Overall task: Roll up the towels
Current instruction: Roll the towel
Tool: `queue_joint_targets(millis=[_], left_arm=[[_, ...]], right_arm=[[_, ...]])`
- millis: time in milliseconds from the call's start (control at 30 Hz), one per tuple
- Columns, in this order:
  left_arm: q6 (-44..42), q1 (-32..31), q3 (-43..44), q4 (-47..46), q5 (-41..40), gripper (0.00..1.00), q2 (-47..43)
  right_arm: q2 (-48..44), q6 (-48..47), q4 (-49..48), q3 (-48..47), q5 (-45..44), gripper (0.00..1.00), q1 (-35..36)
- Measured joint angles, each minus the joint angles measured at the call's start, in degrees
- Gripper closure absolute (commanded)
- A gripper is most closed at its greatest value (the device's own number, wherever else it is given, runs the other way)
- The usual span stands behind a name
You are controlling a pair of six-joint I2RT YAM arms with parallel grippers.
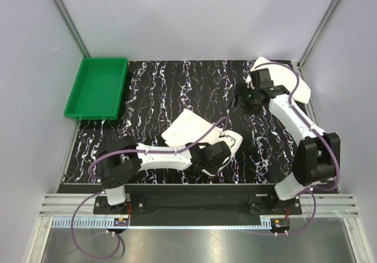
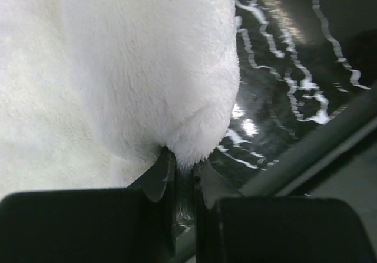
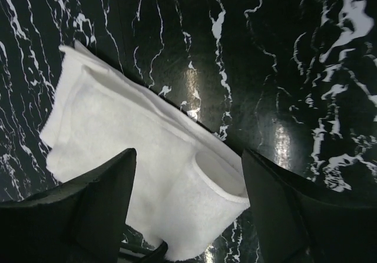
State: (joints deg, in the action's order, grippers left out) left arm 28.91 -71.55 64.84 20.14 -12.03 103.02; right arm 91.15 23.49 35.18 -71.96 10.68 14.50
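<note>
**Item count.** Two white towels are shown: the centre towel (image 1: 188,127), lying near the middle of the black marbled surface (image 1: 153,92), and the corner towel (image 1: 301,91), at its far right corner. One green tray (image 1: 97,88) is shown at the far left corner. Two arms are counted at the near edge, each fitted with one two-finger gripper, so two grippers are recorded: the left gripper (image 1: 224,151) and the right gripper (image 1: 252,96). One surface is counted.
</note>
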Motion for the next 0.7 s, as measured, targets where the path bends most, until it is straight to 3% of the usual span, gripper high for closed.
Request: queue_joint_targets(millis=[167,333,700], left_arm=[[5.22,2.21,-0.87,-5.81,12.85,1.00,0.00],[12.00,6.36,-5.75,-15.28,24.79,1.00,-0.76],[35.43,17.44,-22.53,-49.00,45.42,1.00,-2.34]], right_arm=[[-5.57,-1.25,6.29,-4.90,-7.26,0.18,-0.72],[-13.27,-0.31,8.76,-4.13,-8.57,0.14,-0.68],[-31.19,6.23,2.14,12.90,1.88,0.10,-0.68]])
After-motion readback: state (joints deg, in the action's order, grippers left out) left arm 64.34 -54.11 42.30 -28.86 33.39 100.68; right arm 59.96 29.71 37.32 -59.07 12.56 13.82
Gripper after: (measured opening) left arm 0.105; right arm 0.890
